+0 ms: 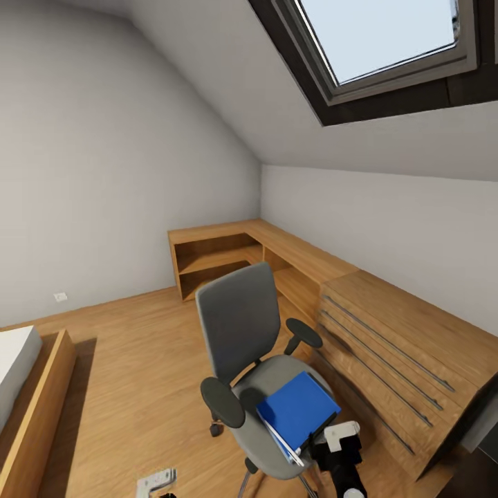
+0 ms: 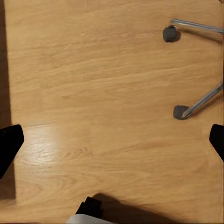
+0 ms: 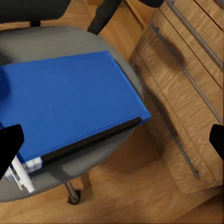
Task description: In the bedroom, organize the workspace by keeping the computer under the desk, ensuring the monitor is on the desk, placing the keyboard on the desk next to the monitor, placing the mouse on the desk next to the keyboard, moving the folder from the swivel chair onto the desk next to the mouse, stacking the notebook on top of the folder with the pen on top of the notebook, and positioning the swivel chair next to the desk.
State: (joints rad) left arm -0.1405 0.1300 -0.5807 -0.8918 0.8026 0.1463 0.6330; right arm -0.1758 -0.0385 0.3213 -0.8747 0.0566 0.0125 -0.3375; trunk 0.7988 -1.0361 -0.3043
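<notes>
- The bedroom is seen from the head view as a grey-walled attic room with a sloped ceiling, a dark-framed skylight [image 1: 387, 41] and a light oak plank floor [image 1: 131, 360].
- The swivel chair [image 1: 238, 325] is placed on the floor near the middle of the room, just beside the low oak cabinets [image 1: 387, 332] that run along the right-hand wall and turn the far corner.
- The folder [image 1: 297, 409], bright blue with white paper edges, is lain flat on the grey seat of the chair, and its near corner is seen to reach past the seat's front edge.
- The right hand [image 1: 342, 443] is held just at the near edge of the folder; in the right wrist view the folder [image 3: 65, 107] is seen straight ahead, with the two dark fingertips [image 3: 9, 142] spread wide at the picture's sides, so the hand is fully parted and nothing is gripped.
- The left hand [image 1: 155, 482] is held low over bare floor beside the chair; in the left wrist view its fingertips [image 2: 9, 142] are likewise spread wide apart with nothing between them.
- Two chrome legs of the chair base, each ending in a dark castor [image 2: 170, 33], are seen on the planks in the left wrist view.
- An oak-framed bed [image 1: 28, 387] with a white mattress is seen at the left edge of the head view.
</notes>
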